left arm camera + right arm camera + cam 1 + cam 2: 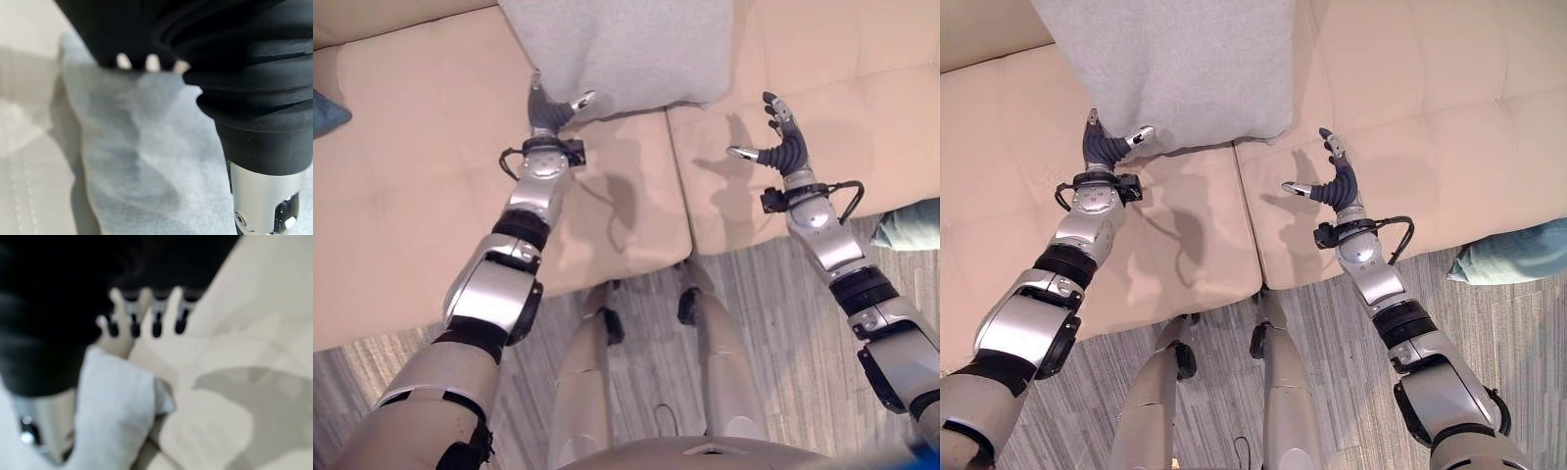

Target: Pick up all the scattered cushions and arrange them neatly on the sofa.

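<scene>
Here, line by line:

Grey cushion [1170, 69]: is lying on the beige sofa [1410, 147] at about 12 o'clock in both eye views, its lower edge running roughly 9 to 3 o'clock across the seam between the two seat pads; its top is running out of frame, so its long axis cannot be told.

Left hand [551, 113]: is sitting at the cushion's lower left corner, thumb on the fabric's front; it is open and not gripping. The left wrist view is adding the grey fabric bunching into a fold just past the dark cover.

Right hand [1335, 181]: is hanging over the right seat pad at about 3 o'clock of the cushion's corner, apart from it, fingers straight and spread, holding nothing. The right wrist view is showing that corner of the cushion beside the straight fingers.

Teal cushions: one [1513, 255] is showing at the 4 o'clock edge, another [328, 110] at 9 o'clock in the left eye view.
</scene>
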You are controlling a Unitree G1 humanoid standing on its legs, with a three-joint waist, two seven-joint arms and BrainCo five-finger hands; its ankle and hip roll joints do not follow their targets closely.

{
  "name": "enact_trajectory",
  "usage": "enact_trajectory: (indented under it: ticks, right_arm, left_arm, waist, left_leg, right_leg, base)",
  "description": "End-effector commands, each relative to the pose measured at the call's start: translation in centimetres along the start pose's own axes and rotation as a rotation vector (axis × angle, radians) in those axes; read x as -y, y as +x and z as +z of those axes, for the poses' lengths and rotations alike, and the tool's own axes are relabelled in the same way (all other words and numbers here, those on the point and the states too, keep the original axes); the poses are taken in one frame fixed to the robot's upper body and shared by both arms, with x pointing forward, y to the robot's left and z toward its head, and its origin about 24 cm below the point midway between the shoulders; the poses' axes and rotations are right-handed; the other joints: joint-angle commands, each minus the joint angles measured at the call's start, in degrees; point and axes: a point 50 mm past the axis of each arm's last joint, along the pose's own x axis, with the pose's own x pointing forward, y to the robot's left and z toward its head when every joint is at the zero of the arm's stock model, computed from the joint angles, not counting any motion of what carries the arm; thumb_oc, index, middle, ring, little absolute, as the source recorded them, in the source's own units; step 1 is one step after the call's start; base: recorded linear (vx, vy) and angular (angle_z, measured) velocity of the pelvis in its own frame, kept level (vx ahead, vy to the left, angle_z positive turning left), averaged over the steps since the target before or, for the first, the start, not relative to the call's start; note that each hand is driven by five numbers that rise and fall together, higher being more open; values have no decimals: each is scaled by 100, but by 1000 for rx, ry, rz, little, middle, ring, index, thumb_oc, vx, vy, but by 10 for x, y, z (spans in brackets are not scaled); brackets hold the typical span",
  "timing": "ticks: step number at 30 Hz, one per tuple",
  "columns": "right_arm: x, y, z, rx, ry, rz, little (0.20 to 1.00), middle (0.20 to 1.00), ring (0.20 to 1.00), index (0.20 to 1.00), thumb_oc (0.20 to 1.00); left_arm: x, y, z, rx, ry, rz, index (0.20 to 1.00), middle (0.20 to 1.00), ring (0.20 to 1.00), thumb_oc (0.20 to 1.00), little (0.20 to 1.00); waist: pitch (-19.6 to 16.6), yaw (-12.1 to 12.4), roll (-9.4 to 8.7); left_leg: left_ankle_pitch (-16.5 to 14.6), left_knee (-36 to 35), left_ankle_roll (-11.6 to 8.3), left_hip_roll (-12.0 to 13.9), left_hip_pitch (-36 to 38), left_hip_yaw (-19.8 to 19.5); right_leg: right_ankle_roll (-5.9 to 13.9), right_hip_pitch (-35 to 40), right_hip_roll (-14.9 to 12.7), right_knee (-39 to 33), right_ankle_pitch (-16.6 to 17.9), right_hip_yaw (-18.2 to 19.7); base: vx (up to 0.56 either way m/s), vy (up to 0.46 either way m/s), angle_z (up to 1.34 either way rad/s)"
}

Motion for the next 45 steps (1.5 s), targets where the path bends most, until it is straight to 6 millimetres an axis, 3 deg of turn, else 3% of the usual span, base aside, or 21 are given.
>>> enact_trajectory:
  ticks: [1, 8, 13, 21, 23, 29, 31, 33, 34, 36, 37, 41, 42, 43, 45]
  right_arm:
    - [5, 10, 16, 74, -10, -36, 1000, 1000, 1000, 1000, 1000]
    - [-1, 11, 19, 88, -8, -19, 1000, 1000, 1000, 1000, 1000]
    - [0, 9, 17, 83, -24, -16, 1000, 1000, 1000, 1000, 1000]
    - [10, -1, 0, 25, -46, -25, 1000, 1000, 1000, 1000, 1000]
    - [16, -8, -9, -7, -31, -24, 1000, 1000, 1000, 1000, 1000]
    - [27, -34, -37, -105, -31, -6, 1000, 1000, 1000, 1000, 1000]
    - [27, -40, -43, -130, -36, 7, 1000, 1000, 1000, 1000, 1000]
    - [28, -63, -65, -221, -36, 35, 1000, 1000, 1000, 1000, 1000]
    - [28, -64, -65, -222, -36, 37, 1000, 1000, 1000, 1000, 1000]
    - [22, -88, -85, -311, -45, 82, 1000, 1000, 1000, 1000, 1000]
    - [22, -88, -85, -312, -45, 83, 1000, 1000, 1000, 1000, 1000]
    - [21, -122, -116, -470, -136, 169, 1000, 1000, 1000, 1000, 1000]
    - [20, -145, -136, -580, -179, 213, 1000, 1000, 1000, 1000, 1000]
    - [20, -145, -136, -580, -179, 213, 1000, 1000, 1000, 1000, 1000]
    - [19, -169, -155, -693, -233, 265, 1000, 1000, 1000, 1000, 1000]
  left_arm:
    - [59, -21, -19, -92, -87, -185, 1000, 1000, 1000, 1000, 1000]
    - [78, -26, -13, -80, -99, -249, 1000, 1000, 1000, 1000, 1000]
    - [61, -18, -11, -70, -70, -202, 1000, 1000, 1000, 1000, 1000]
    - [-5, -2, -16, -73, 8, -56, 1000, 1000, 1000, 1000, 1000]
    - [-31, -1, -25, -99, 86, -10, 1000, 1000, 1000, 1000, 1000]
    - [-95, -13, -48, -151, 176, 107, 1000, 1000, 1000, 1000, 1000]
    - [-102, -19, -55, -162, 180, 117, 1000, 1000, 1000, 1000, 1000]
    - [-118, -42, -76, -180, 198, 117, 1000, 1000, 1000, 1000, 1000]
    - [-119, -43, -77, -182, 198, 117, 1000, 1000, 1000, 1000, 1000]
    - [-119, -73, -106, -237, 210, 69, 1000, 1000, 1000, 1000, 1000]
    - [-119, -74, -106, -238, 210, 69, 1000, 1000, 1000, 1000, 1000]
    - [-119, -125, -154, -392, 243, -15, 1000, 1000, 1000, 1000, 1000]
    - [-120, -154, -178, -496, 288, -69, 1000, 1000, 1000, 1000, 1000]
    - [-120, -154, -178, -496, 288, -69, 1000, 1000, 1000, 1000, 1000]
    - [-121, -184, -202, -622, 339, -129, 1000, 1000, 1000, 1000, 1000]
  waist:
    - [170, -130, -49]
    - [138, -196, -59]
    - [110, -188, -32]
    - [-32, -131, 54]
    - [-151, -104, 89]
    - [-353, 25, 138]
    - [-367, 46, 144]
    - [-400, 161, 160]
    - [-390, 160, 160]
    - [-372, 223, 151]
    - [-359, 223, 150]
    - [-368, 307, 175]
    - [-420, 332, 208]
    - [-411, 332, 208]
    - [-491, 336, 234]
  left_leg:
    - [-258, 168, -781, 548, -232, -557]
    - [-264, 187, -788, 586, -296, -580]
    - [-267, 219, -783, 616, -317, -570]
    - [-266, 263, -790, 663, -186, -568]
    - [-271, 238, -795, 677, -14, -563]
    - [-316, 137, -797, 637, 680, -558]
    - [-321, 83, -796, 623, 877, -552]
    - [-347, -21, -786, 535, 1472, -539]
    - [-347, -31, -787, 534, 1502, -538]
    - [-235, -83, -718, 462, 1953, -483]
    - [-233, -93, -720, 461, 1981, -482]
    - [-271, -127, -693, 447, 2666, -472]
    - [-264, -217, -687, 445, 3006, -454]
    - [-262, -223, -687, 445, 3021, -453]
    - [-254, -309, -684, 452, 3304, -460]
  right_leg:
    - [1003, 382, -370, -522, 41, 83]
    - [995, 311, -339, -520, 53, 103]
    - [986, 286, -323, -513, 47, 110]
    - [959, 418, -305, -474, 5, 85]
    - [949, 592, -300, -473, -28, 54]
    - [939, 1292, -312, -532, -121, -70]
    - [934, 1503, -325, -561, -141, -108]
    - [903, 2111, -325, -587, -241, -183]
    - [903, 2140, -324, -593, -243, -184]
    - [826, 2644, -371, -612, -255, -291]
    - [827, 2671, -370, -620, -254, -293]
    - [807, 3384, -314, -643, -425, -355]
    - [824, 3688, -286, -670, -479, -387]
    - [824, 3701, -285, -675, -479, -388]
    - [815, 3962, -247, -693, -542, -435]
  base:
    - [0, 0, 0]
    - [0, 0, 0]
    - [-2, -4, -1]
    - [1, -4, -1]
    - [10, -28, -8]
    - [19, -24, -4]
    - [22, -10, 0]
    - [71, -25, -1]
    - [68, -17, 4]
    - [-12, -7, 14]
    - [-6, 3, 17]
    - [61, 0, 10]
    - [46, 8, 4]
    - [41, 0, 4]
    - [37, -9, 2]
